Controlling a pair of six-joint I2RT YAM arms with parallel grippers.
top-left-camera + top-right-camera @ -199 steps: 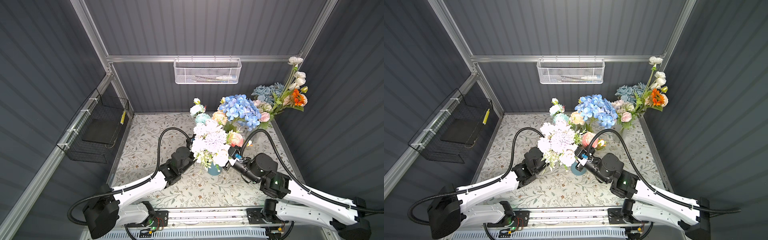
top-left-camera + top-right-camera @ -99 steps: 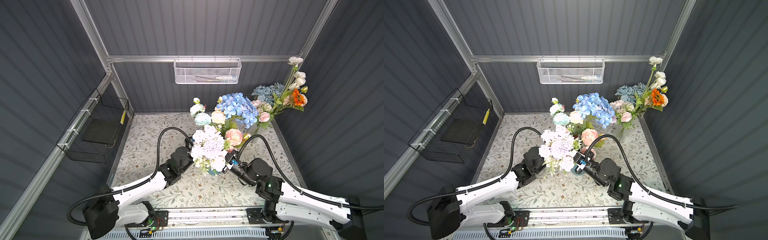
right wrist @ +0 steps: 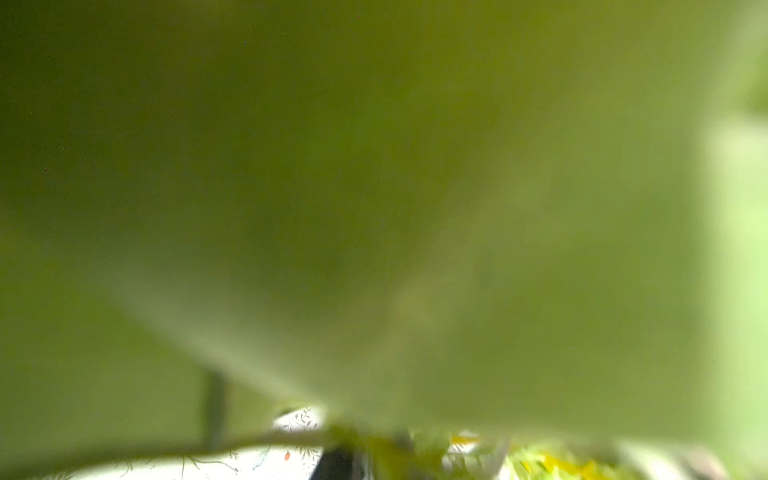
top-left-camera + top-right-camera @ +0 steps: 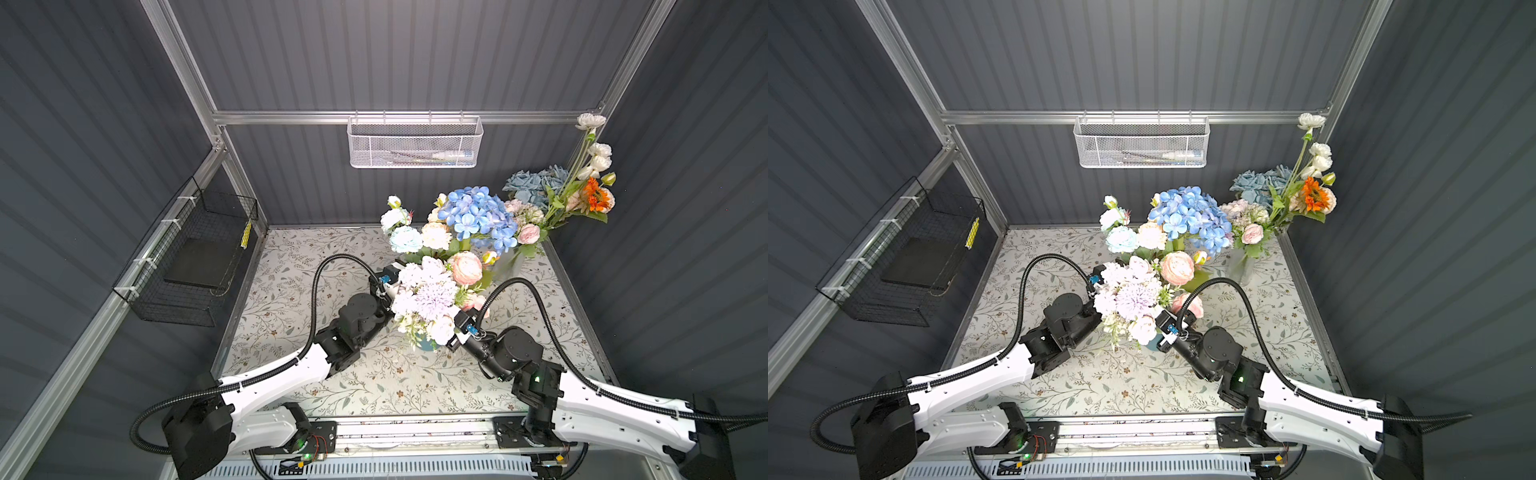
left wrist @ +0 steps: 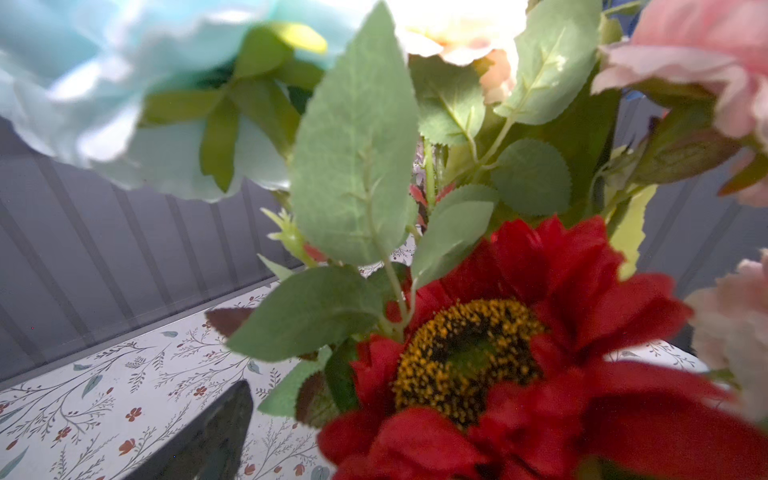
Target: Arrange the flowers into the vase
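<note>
- A black wire basket is hung on the left wall. A dark flat slab is seen in it, and nothing of the task.
- The left gripper is placed among the leaves at the bouquet's left side. Its jaws are spread wide and nothing is held between them. Only one dark finger is shown in the left wrist view, near a red blossom.
- A white mesh basket is fixed to the back wall, and a few pen-like items are laid in it.
- The flowers are gathered mid-table, with white, lilac and pink heads low and a blue cluster standing higher behind them. They are judged light and top-heavy, with springy stems and soft fabric petals that would be crushed by a pinch. Hold is best taken low on a bare stem, under the leaves.
- The vase, teal, is almost buried under the blooms in both top views. The low bunch appears to be stood in it, and it could be tipped by a sideways pull.
- The right gripper is set just beside the vase with its jaws closed. The right wrist view is blocked by a blurred leaf, so whether a stem is pinched cannot be told.
- A clear glass vase is stood near the right wall. A spray with orange and white heads appears to rise from it into the corner.
</note>
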